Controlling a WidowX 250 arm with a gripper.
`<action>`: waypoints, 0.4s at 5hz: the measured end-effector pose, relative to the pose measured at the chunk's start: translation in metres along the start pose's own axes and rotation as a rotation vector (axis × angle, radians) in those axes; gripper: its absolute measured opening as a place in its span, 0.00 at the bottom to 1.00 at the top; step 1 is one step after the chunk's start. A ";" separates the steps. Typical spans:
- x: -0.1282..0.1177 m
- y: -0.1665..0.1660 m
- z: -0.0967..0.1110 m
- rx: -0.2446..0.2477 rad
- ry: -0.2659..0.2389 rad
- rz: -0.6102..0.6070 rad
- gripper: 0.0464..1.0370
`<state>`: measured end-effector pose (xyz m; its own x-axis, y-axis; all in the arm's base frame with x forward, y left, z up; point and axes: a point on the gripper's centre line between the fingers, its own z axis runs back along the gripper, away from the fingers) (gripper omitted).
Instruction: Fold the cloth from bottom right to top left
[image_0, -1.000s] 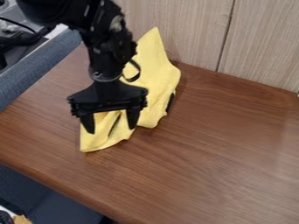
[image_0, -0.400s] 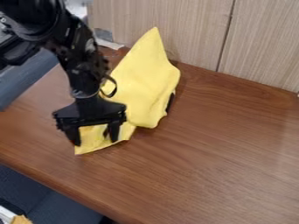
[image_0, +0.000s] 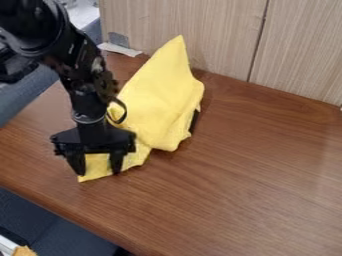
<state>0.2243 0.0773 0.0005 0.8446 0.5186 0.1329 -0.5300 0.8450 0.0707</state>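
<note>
The robot's hand (image_0: 99, 173) has slid toward the near edge of the table (image_0: 240, 180), fingers apart, and the yellow cloth (image_0: 157, 105) lying there has had its near corner dragged along; I'd call that tugging, the fold yet unfinished

The cloth (image_0: 157, 100) is plain yellow; the arm (image_0: 83, 92) and its hand (image_0: 99, 173) are black. The bench (image_0: 254, 160) is reddish brown with darker wood grain. The panels (image_0: 194, 25) are pale beige with fine, greyer streaks. The fabric (image_0: 57, 225) below the bench is dark blue.
</note>
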 end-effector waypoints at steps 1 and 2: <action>-0.003 -0.003 -0.001 0.028 -0.011 -0.025 0.36; -0.006 -0.005 0.000 0.040 -0.006 -0.047 0.13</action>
<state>0.2218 0.0705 -0.0011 0.8680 0.4779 0.1345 -0.4928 0.8623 0.1166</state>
